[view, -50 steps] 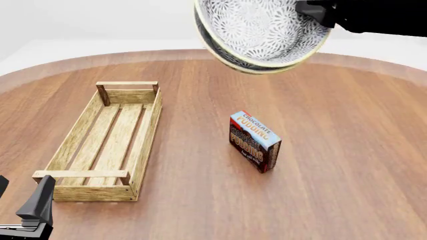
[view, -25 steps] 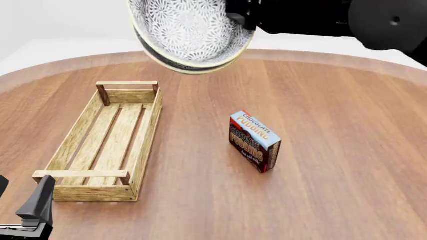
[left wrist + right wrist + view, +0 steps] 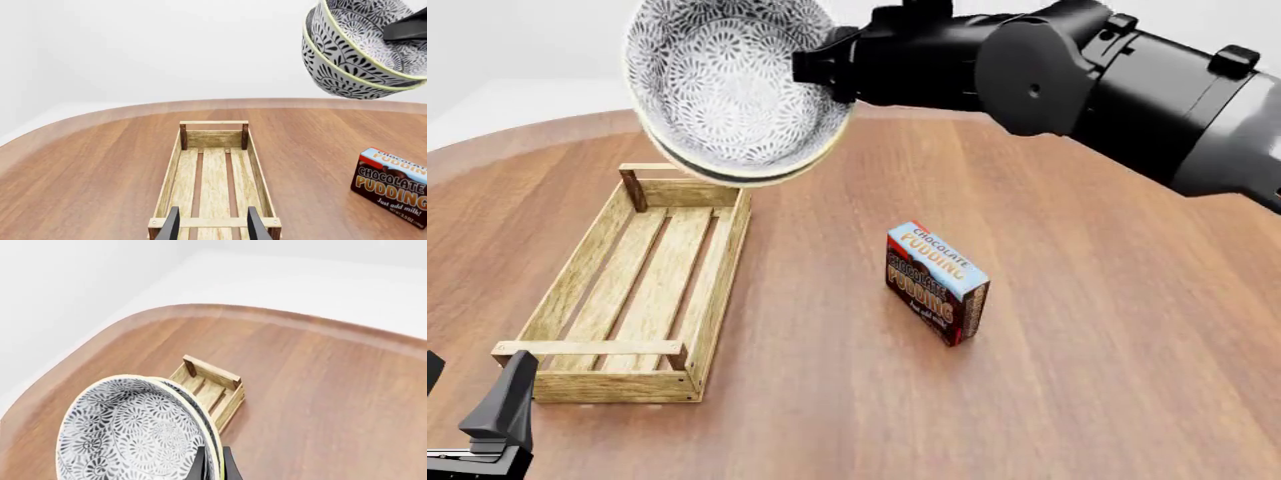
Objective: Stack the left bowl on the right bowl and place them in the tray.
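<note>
I see the two nested black-and-white patterned ceramic bowls (image 3: 737, 95) with pale yellow-green rims held in the air, tilted so their mouths face the front camera. My right gripper (image 3: 822, 66) is clamped on their rim, one finger inside, one outside. In the front view they overlap the far end of the long light-wood slatted tray (image 3: 634, 290).

The tray lies on the left half of the round brown wooden table (image 3: 1094, 350), long axis running from the near edge toward the far edge, with corner posts at both ends and bare slats inside.

The blue-and-brown chocolate pudding box (image 3: 936, 283) stands near the table's middle, well apart from the tray's right side, bare wood between them.

My left gripper (image 3: 211, 224) hovers at the tray's near end, fingers parted and holding nothing.
</note>
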Controlling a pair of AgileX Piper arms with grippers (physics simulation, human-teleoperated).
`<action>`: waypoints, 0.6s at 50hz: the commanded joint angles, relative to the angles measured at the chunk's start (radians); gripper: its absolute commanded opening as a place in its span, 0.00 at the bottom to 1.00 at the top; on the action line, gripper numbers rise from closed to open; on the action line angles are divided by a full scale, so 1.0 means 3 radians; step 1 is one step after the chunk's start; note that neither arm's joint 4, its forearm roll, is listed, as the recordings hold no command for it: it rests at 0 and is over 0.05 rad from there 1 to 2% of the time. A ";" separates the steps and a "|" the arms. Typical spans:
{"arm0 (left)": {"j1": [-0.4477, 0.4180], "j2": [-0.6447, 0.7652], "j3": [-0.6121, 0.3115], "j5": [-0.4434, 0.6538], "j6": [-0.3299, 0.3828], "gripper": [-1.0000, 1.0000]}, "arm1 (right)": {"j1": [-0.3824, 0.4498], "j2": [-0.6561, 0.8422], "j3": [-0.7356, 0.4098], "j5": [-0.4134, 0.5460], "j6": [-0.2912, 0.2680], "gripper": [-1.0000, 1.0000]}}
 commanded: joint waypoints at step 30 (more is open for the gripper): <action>0.0000 0.0000 0.0000 0.0000 0.0000 1.00 | 0.0161 0.1175 -0.0844 -0.0231 0.0095 0.00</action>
